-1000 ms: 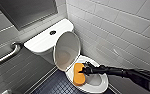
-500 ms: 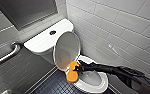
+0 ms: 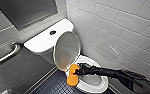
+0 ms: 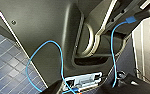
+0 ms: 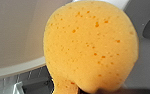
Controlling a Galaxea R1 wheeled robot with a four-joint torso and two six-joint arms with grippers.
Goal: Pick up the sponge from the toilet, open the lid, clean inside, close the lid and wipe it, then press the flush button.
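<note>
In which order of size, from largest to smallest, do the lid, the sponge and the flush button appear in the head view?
1. The lid, raised upright, is clearly the largest.
2. The sponge is much smaller than the lid.
3. The flush button is the smallest.

The sponge (image 3: 73,75) was a soft orange-yellow foam, matt and pitted all over with small open pores, and the right pincer (image 3: 78,72) clamped on it was matt black. The toilet (image 3: 104,85) and its lid (image 3: 66,48) were smooth, glossy white, and the flush button (image 3: 52,32) had a dark sheen, possibly chromed metal. The wall tiles (image 3: 121,27) were pale and glazed, the grab bar (image 3: 9,53) was satin metal, and the floor (image 3: 53,86) was dark, matt small tile.
</note>
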